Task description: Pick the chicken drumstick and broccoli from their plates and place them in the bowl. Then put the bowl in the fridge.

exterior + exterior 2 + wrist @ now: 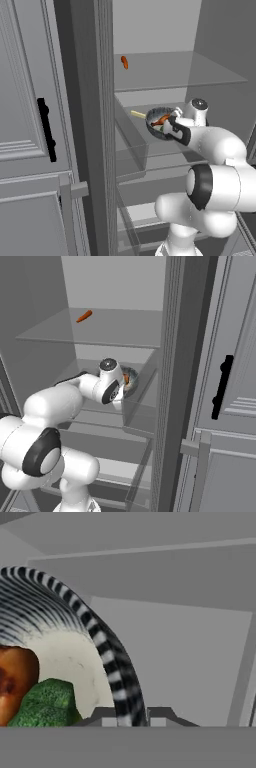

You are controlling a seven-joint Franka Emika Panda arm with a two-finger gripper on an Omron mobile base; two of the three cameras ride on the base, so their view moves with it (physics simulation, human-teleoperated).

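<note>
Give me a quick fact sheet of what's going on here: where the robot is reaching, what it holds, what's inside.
Place: inside the open fridge, above a glass shelf
Claw: shut on the rim of the bowl
Bowl: dark, ribbed outside, pale inside, tilted
In the bowl: chicken drumstick and broccoli, side by side
Upper shelf: small orange item, too small to identify
Cabinet door beside the fridge: black handle

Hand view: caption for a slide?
Gripper shut on ribbed dark-grey bowl's rim, orange-brown drumstick and green broccoli inside.
</note>
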